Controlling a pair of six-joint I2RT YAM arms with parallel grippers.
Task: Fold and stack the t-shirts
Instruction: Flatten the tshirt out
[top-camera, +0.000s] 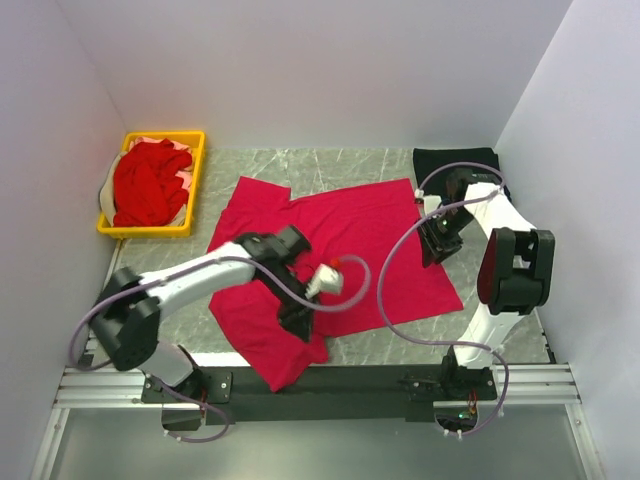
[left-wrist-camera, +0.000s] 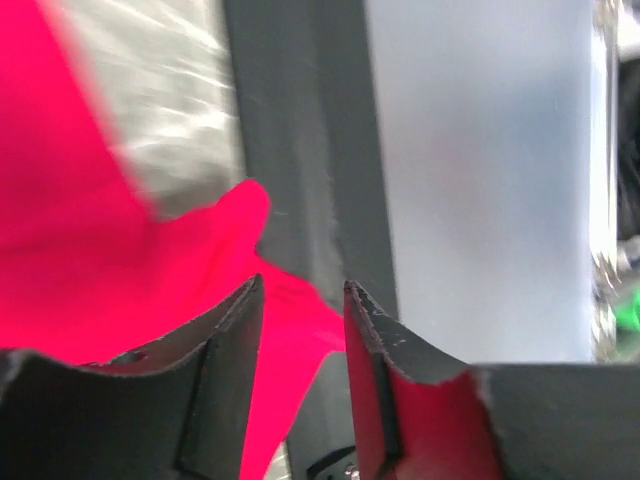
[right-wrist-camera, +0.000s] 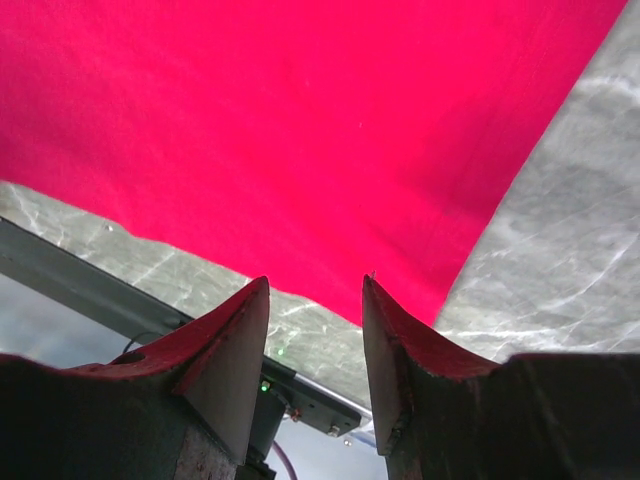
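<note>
A bright red t-shirt (top-camera: 370, 230) lies spread flat across the marble table, one sleeve toward the back left. My left gripper (top-camera: 299, 323) hangs over the shirt's near-left corner by the table's front edge. In the left wrist view the left gripper (left-wrist-camera: 303, 285) is open, and a point of red cloth (left-wrist-camera: 80, 250) shows through the gap below the jaws. My right gripper (top-camera: 438, 245) hovers over the shirt's right edge. In the right wrist view it (right-wrist-camera: 316, 280) is open and empty, with the red shirt (right-wrist-camera: 300, 120) beyond the fingertips. A black t-shirt (top-camera: 455, 160) lies at the back right.
A yellow basket (top-camera: 196, 180) at the back left holds a heap of red shirts (top-camera: 148, 185). The dark front rail (top-camera: 350, 380) runs along the near table edge, close under the left gripper. White walls close in on both sides.
</note>
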